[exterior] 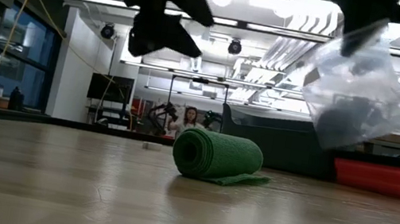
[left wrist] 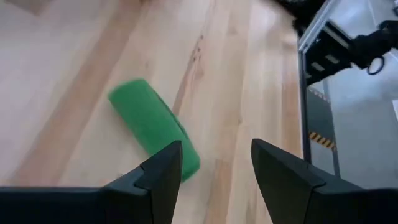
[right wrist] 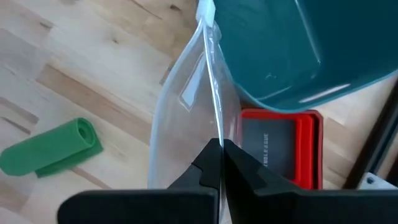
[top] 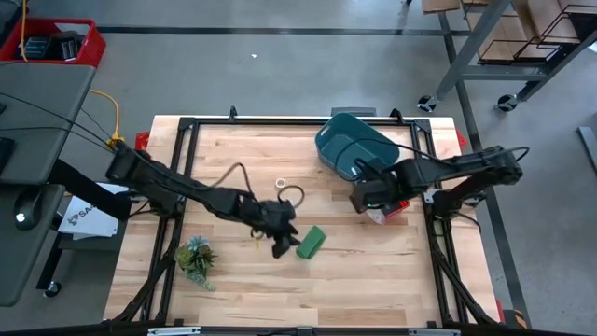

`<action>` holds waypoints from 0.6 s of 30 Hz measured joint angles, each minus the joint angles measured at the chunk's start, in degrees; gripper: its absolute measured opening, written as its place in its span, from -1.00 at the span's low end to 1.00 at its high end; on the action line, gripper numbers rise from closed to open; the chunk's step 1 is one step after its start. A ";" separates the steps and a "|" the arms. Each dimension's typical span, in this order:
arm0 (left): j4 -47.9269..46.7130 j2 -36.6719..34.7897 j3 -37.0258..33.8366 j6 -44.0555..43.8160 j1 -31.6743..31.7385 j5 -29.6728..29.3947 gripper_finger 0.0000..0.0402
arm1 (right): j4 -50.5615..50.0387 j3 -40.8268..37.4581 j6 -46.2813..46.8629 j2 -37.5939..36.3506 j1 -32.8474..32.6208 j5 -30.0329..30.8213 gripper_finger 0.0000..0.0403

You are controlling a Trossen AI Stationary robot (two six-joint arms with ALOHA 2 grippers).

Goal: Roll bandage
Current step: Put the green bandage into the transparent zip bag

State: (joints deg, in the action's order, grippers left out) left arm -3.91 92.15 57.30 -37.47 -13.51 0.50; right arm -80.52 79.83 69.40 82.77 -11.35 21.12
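The bandage (top: pixel 311 241) is a small bright green roll lying on its side on the wooden table, with a short loose tail flat on the wood (exterior: pixel 241 180). It also shows in the left wrist view (left wrist: pixel 152 124) and the right wrist view (right wrist: pixel 50 148). My left gripper (top: pixel 280 245) hangs open and empty just left of the roll, above the table (left wrist: pixel 214 165). My right gripper (right wrist: pixel 219 163) is shut on a clear plastic zip bag (exterior: pixel 357 88), held in the air right of the roll. My right gripper pinches the clear bag between its two fingers at one edge of the bag (right wrist: pixel 216 134). The bag (exterior: pixel 359 101) is lifted clear of the table and hangs below the gripper.
A teal plastic bin (top: pixel 359 145) stands at the far right of the table, a red tray (right wrist: pixel 280 146) beside it. A small leafy green plant (top: pixel 196 257) sits near the front left. A small white ring (top: pixel 280 183) lies mid-table.
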 joint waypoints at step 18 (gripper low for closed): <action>-22.85 23.21 24.73 -18.71 -1.34 -9.98 -0.06 | 4.70 -8.76 -8.99 -7.82 0.06 1.99 -1.00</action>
State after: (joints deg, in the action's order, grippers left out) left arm -26.77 115.36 82.03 -56.18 -14.85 -9.48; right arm -75.83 71.07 60.41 74.95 -11.29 23.11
